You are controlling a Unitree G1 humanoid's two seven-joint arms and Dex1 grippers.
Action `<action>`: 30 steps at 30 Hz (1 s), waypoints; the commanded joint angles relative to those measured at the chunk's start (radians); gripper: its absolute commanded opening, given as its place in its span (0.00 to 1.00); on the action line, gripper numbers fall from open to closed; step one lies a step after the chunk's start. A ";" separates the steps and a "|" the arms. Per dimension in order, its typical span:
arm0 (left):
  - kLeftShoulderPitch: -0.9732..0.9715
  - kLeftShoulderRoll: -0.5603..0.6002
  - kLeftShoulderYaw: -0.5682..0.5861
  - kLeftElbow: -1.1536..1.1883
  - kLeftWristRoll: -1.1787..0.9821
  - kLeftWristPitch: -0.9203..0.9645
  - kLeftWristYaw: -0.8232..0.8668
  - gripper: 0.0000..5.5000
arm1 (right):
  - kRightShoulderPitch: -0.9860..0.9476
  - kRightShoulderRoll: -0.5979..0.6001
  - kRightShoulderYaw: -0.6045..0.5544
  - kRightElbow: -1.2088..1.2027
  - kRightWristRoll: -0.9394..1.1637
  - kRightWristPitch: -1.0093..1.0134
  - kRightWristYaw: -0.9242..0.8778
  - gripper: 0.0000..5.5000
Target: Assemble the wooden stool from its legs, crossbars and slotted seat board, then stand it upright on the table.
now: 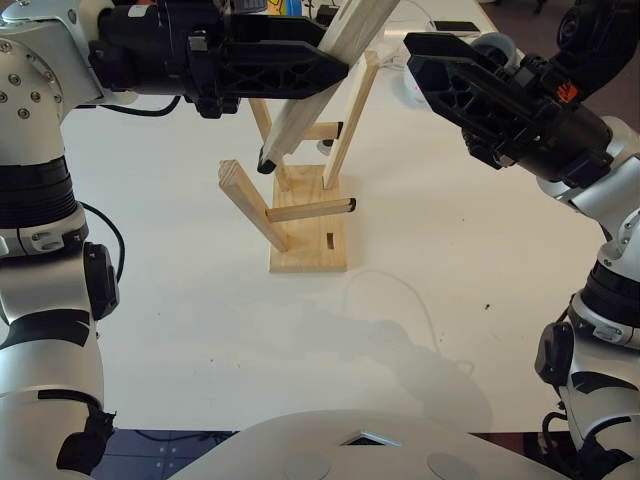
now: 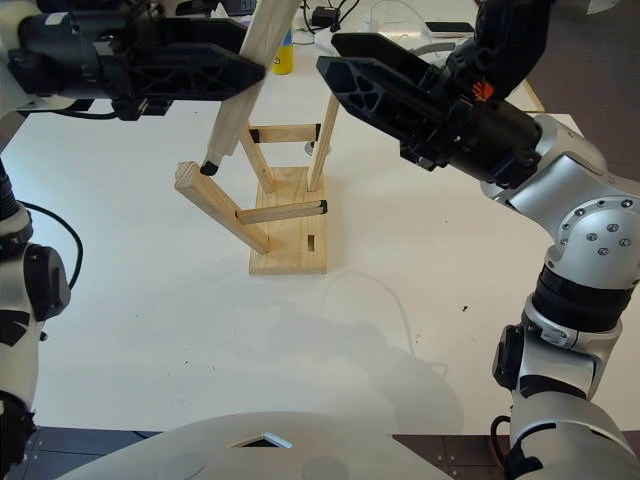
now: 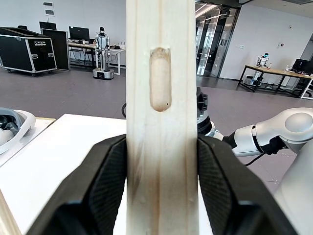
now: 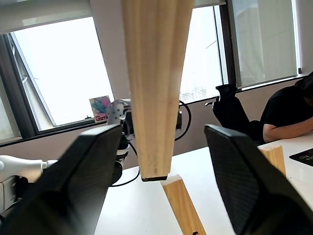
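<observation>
The slotted seat board [image 1: 310, 240] lies flat on the white table [image 1: 180, 300]. Three legs stand in it: one leaning far left [image 1: 250, 205], one at the back [image 1: 262, 118] and one slanted upward [image 1: 352, 120]. A crossbar joins two of them, and another sticks out from the third. My left gripper [image 1: 335, 65] is shut on a loose wooden leg [image 1: 310, 95] that slants down over the board, its black-capped end [image 1: 266, 163] well above it. In the left wrist view the fingers [image 3: 110, 186] clamp that leg [image 3: 161, 147] below its slot. My right gripper [image 1: 425, 60] is open beside the leg, its fingertips still short of it [image 4: 156, 88].
A thin clear cable [image 1: 400, 300] loops on the table in front of the board. A yellow container [image 2: 284, 55], a white device [image 2: 400, 20] and a dark phone [image 1: 455, 26] sit along the far edge. The near table surface is bare.
</observation>
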State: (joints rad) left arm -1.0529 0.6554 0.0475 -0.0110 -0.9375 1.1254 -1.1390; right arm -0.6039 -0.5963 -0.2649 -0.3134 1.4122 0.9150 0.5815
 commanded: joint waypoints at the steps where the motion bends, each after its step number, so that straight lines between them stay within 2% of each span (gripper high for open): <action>1: 0.030 -0.007 -0.010 -0.030 -0.002 0.005 0.010 0.38 | -0.037 -0.008 -0.001 0.021 0.006 0.000 0.010 0.57; 10: 0.043 -0.009 -0.010 -0.029 0.004 -0.004 0.015 0.38 | -0.020 -0.026 0.003 0.013 0.042 0.032 0.057 0.57; 28: 0.100 -0.014 -0.043 -0.102 -0.007 0.016 0.025 0.38 | -0.018 -0.017 0.021 -0.002 0.041 0.031 0.031 0.57; 30: 0.099 -0.010 -0.047 -0.103 -0.005 0.017 0.020 0.38 | -0.018 -0.019 0.018 0.004 0.047 0.034 0.035 0.53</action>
State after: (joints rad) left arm -0.9630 0.6345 0.0083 -0.1033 -0.9477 1.1410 -1.1177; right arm -0.6212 -0.6042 -0.2492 -0.3091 1.4435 0.9354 0.6143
